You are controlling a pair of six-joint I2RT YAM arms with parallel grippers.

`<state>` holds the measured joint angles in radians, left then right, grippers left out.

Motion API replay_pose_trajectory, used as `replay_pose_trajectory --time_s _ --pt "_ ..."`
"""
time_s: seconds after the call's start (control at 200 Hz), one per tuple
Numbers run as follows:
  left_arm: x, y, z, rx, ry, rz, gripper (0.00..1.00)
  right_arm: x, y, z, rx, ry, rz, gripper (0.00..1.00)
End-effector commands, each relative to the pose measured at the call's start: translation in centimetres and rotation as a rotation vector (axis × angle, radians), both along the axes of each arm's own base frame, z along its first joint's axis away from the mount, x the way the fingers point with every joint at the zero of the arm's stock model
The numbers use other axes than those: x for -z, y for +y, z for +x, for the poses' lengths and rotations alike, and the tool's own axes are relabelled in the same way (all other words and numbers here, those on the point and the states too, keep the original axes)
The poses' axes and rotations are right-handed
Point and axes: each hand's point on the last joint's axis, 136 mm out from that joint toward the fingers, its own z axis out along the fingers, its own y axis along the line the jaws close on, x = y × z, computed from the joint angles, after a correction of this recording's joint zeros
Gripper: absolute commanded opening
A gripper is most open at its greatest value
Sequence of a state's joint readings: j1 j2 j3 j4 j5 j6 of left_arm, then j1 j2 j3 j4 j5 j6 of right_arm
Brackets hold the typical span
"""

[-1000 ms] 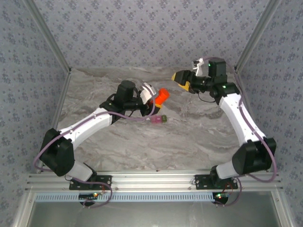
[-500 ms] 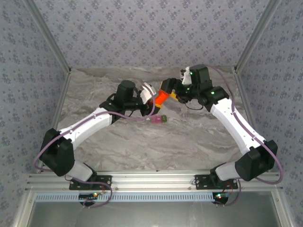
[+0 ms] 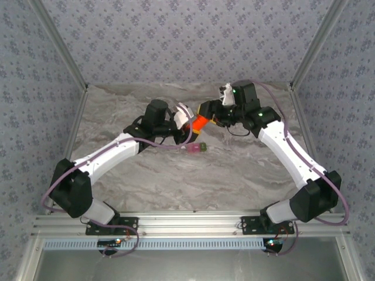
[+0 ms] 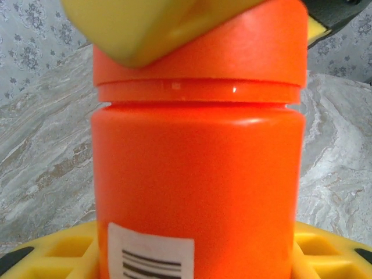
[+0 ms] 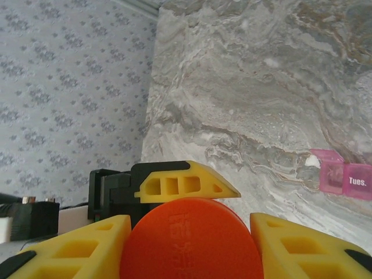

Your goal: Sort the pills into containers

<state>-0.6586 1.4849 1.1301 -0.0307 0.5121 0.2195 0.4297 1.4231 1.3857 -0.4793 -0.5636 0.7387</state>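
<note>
Arm bases (image 3: 111, 225) are sitting on the rail (image 3: 193, 221) at the near edge. Both arms are reaching inward over the marbled table (image 3: 234, 170) and meeting just past its middle.

The box (image 3: 196, 148) is lying flat on the table, nearest of the items. Its pink cell is on the left and the olive-green cell is joined on its right. It is sitting just nearer than the bottle (image 3: 200, 123), apart from both grippers, with nothing touching it. In the right wrist view its pink side is showing at the right edge, one lid lettered "Tues."; the contents are too small to tell.

The left gripper (image 3: 191, 119) is pinching the orange bottle by its body. Its yellow fingers (image 4: 58, 256) are pressing in on both sides, flanking the white barcode label (image 4: 151, 253). The bottle is tilting, its cap (image 5: 192, 247) pointing toward the right arm.

The right gripper (image 3: 207, 109) is sitting over the cap from the far right. Its fingers (image 5: 308, 250) are bracketing the cap on both sides but the jaws are still part open, not yet clamped on it. In the left wrist view one of those fingers is overlapping the cap's upper left.

The patterned wall (image 3: 187, 41) is standing behind the table's far edge.
</note>
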Motion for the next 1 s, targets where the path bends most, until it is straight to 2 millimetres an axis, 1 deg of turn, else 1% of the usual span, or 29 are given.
replay_pose_trajectory --time_s 0.0,0.085,0.14,0.19,0.22,0.285,0.37,0.43,0.475,0.52,0.615,0.655,0.75,0.894,0.994 --pt "-2.9 -0.9 -0.3 0.051 -0.061 -0.060 0.00 -1.7 1.2 -0.1 -0.209 -0.219 0.027 0.50" --pt "-2.9 -1.0 -0.4 0.058 -0.057 -0.064 0.00 -1.8 1.8 -1.0 -0.369 -0.387 -0.014 0.55" --pt "-2.9 -0.9 -0.4 0.057 -0.054 -0.065 0.00 -1.3 1.6 -0.4 -0.380 -0.389 -0.019 0.63" --pt "-2.8 -0.9 -0.4 0.056 -0.051 -0.064 0.00 -1.1 1.0 0.2 -0.384 -0.354 0.009 0.68" --pt "-2.8 -0.9 -0.4 0.056 -0.051 -0.063 0.00 -1.4 0.3 1.3 -0.345 -0.338 0.025 0.70" --pt "-2.8 -0.8 -0.4 0.052 -0.052 -0.062 0.00 -2.5 -0.9 2.5 -0.249 -0.297 0.098 0.73" --pt "-2.7 -0.8 -0.3 0.050 -0.053 -0.060 0.00 -4.2 -3.0 3.3 -0.107 -0.249 0.165 0.76" --pt "-2.7 -0.8 -0.3 0.051 -0.052 -0.060 0.00 -4.7 -4.2 3.4 -0.013 -0.204 0.189 0.76" --pt "-2.8 -0.8 -0.3 0.051 -0.053 -0.059 0.00 -4.5 -4.9 3.3 0.053 -0.161 0.185 0.76" --pt "-2.7 -0.8 -0.3 0.051 -0.053 -0.055 0.00 -3.7 -5.6 3.2 0.124 -0.104 0.163 0.76" --pt "-2.7 -0.7 -0.3 0.049 -0.053 -0.053 0.00 -2.0 -6.4 2.6 0.244 -0.002 0.141 0.75" --pt "-2.6 -0.7 -0.3 0.049 -0.052 -0.053 0.00 -1.4 -6.4 2.2 0.263 0.020 0.120 0.75" --pt "-2.7 -0.8 -0.2 0.049 -0.052 -0.058 0.00 -0.8 -5.3 1.5 0.261 0.031 0.083 0.76" --pt "-2.8 -0.9 -0.1 0.052 -0.048 -0.063 0.00 -0.3 -2.7 0.6 0.189 0.033 0.019 0.76" --pt "-2.8 -1.0 -0.1 0.054 -0.047 -0.061 0.00 -0.2 -1.3 0.2 0.156 0.026 -0.013 0.77"
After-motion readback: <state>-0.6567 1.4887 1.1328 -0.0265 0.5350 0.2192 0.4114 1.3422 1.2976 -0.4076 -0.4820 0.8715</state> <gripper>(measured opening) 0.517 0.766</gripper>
